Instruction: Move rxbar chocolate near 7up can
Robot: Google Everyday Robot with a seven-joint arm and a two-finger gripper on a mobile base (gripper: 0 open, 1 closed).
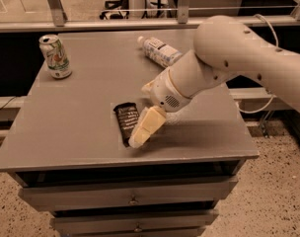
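Observation:
The rxbar chocolate (pixel 125 120), a flat black wrapper with white text, lies on the grey table (pixel 81 112) near the front middle. The 7up can (pixel 55 56) stands upright at the table's back left corner, far from the bar. My gripper (pixel 140 138) comes in from the right on a big white arm (pixel 229 58). Its cream fingers (pixel 147 126) point down and left and cover the bar's lower right end.
A clear plastic bottle with a white label (pixel 161 51) lies on its side at the back middle of the table. The table has drawers (pixel 132 199) below its front edge. A railing (pixel 140 9) runs behind it.

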